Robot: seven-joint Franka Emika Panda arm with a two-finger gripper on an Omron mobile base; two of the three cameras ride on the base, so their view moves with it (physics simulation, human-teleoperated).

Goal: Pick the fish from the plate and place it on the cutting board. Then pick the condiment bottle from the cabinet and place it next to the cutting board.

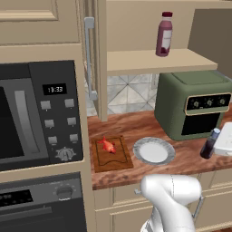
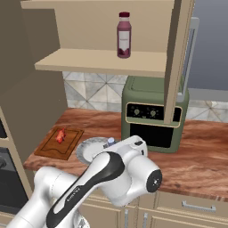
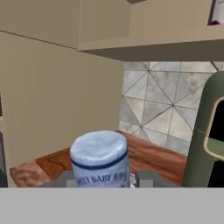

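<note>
A: Where is the fish (image 1: 107, 144) at this moment?

B: It lies on the cutting board (image 1: 112, 155), toward the far left part of it. The plate (image 1: 154, 151) is just beside the board, on its right, on the wooden tabletop (image 1: 136, 124).

A: And the condiment bottle (image 3: 101, 159)?

B: In the hand view it stands between the two fingers of the tool (image 3: 106, 178), which are closed against its sides. I see the pale cap, a dark blue band under it, and a light label. On the label I can read "BABY" with some letters before and after, maybe "SWEET BABY RAY'S", but the edges are blurred. In the left base view the bottle is at the right end of the tabletop, in front of the green toaster oven (image 1: 195, 106), with its base at or just above the wood; I cannot tell which.

A: Is there other writing?

B: The clock of the microwave (image 1: 41, 115) shows digits like "13:33". A taller maroon bottle (image 1: 164, 34) with a red cap stands on the shelf of the cabinet (image 1: 154, 61); its label is too small to read.
</note>
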